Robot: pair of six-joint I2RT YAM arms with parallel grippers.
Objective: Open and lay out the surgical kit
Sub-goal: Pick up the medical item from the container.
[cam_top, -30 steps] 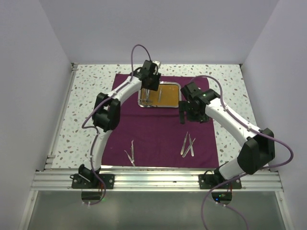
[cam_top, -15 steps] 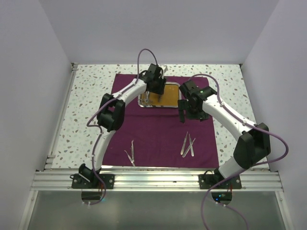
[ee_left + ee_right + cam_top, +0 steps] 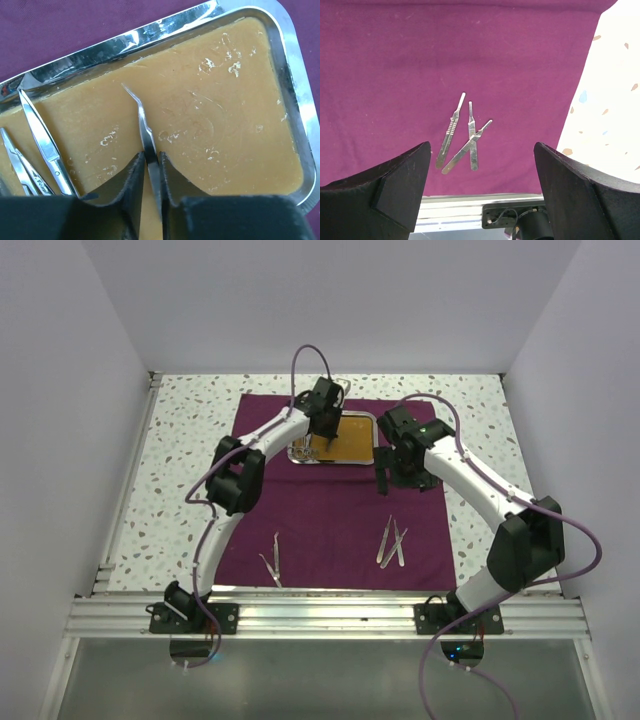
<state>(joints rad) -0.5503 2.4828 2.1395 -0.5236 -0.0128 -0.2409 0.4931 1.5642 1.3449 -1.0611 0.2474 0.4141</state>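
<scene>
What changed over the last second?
Left gripper dropped into the tray, shifting slightly right, and now sits shut on the curved tweezers. Right arm's elbow swung inward a little; right gripper stayed open over the cloth. Laid-out instruments unmoved.

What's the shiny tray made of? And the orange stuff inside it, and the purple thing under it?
The tray looks like polished steel: its rim mirrors light. The tweezers look steel too, thin and bright. The orange liner seems waxy or rubbery, matte with pale scratches; I can't tell which. The purple cloth looks like woven fabric, dull, no shine.
</scene>
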